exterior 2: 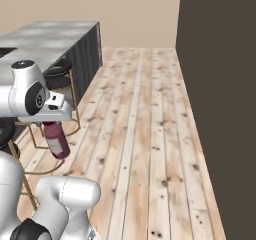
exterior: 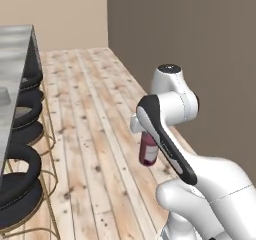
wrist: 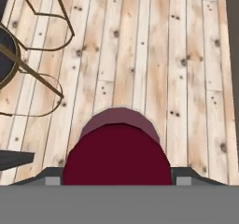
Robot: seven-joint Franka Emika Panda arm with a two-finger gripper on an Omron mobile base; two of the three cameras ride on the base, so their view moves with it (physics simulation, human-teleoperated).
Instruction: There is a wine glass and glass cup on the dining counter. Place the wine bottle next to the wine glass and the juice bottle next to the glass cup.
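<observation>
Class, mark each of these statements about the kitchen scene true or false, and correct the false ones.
1. The gripper holds the juice bottle. True.
2. The bottle stands on the dining counter. False: it hangs in the air over the wooden floor.
3. Black stools line the counter's side. True.
4. The held bottle is tall, dark and slim-necked. False: it is squat and pinkish-red with a dark red cap.
</observation>
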